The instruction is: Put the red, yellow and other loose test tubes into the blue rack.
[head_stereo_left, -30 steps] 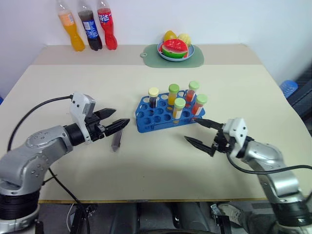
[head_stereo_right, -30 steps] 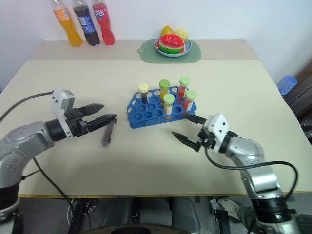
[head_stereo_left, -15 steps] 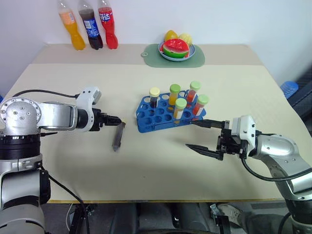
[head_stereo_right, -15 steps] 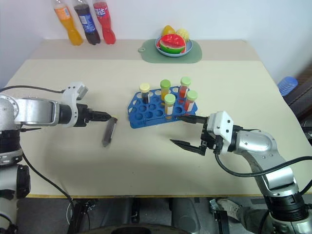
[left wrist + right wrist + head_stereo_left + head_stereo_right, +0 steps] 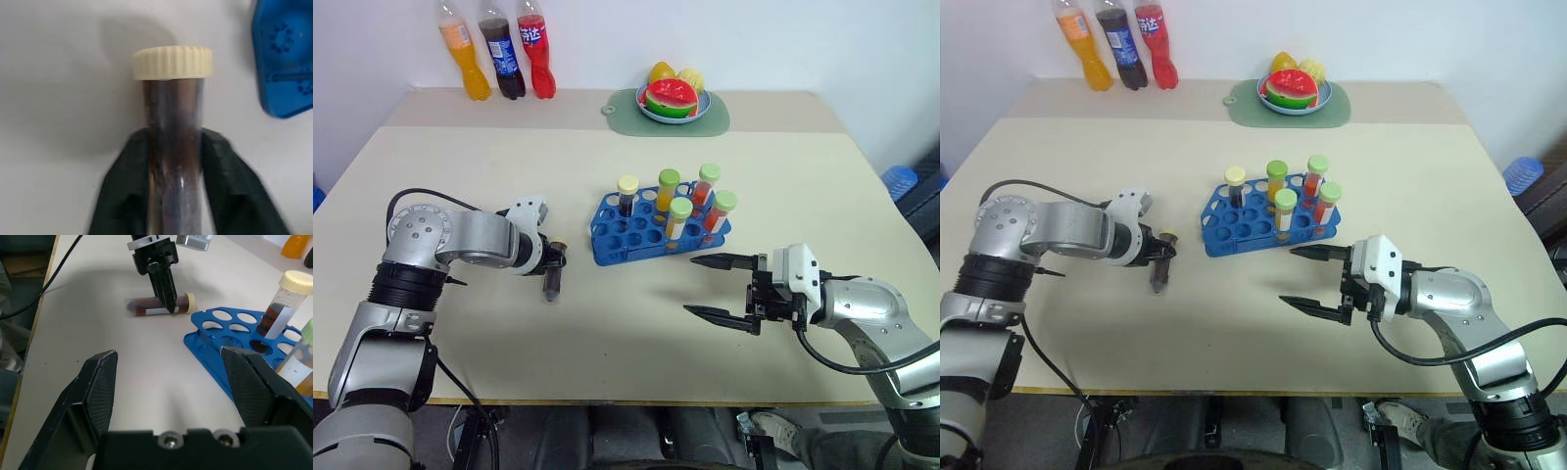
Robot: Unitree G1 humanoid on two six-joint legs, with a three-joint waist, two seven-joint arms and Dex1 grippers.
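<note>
Bench [image 5: 607,323]: pale beige top carrying every item below.
Blue rack [image 5: 617,240]: rectangular tray with a grid of round holes, near the middle of the bench; the landmark for the places that follow.
Racked tubes: five stand upright in the blue rack. The cream-capped tube [image 5: 626,194] with dark liquid is at the rack's far left part; the green-capped tubes hold yellow or orange-red liquid, among them one with yellow liquid [image 5: 677,220] at the rack's near side and one with orange-red liquid [image 5: 718,212] at its right end.
Loose test tube [image 5: 551,277]: dark brown liquid, cream cap; lying flat on the bench just left of the blue rack, apart from it, cap end toward the far side.
Left gripper [image 5: 554,260]: left of the blue rack, pointing down at the loose test tube; its black fingers [image 5: 124,186] are clamped on the tube's glass body below the cap, one on each side, as the left wrist view shows.
Right gripper [image 5: 717,287]: in front of the blue rack's right end, held level above the bench; its fingers [image 5: 100,382] stand wide apart with nothing between them.
Soda bottles [image 5: 499,54]: three, orange, dark and red, at the bench's far left edge, well beyond the blue rack.
Fruit plate [image 5: 668,98]: on a green mat [image 5: 715,116], far behind the blue rack.
</note>
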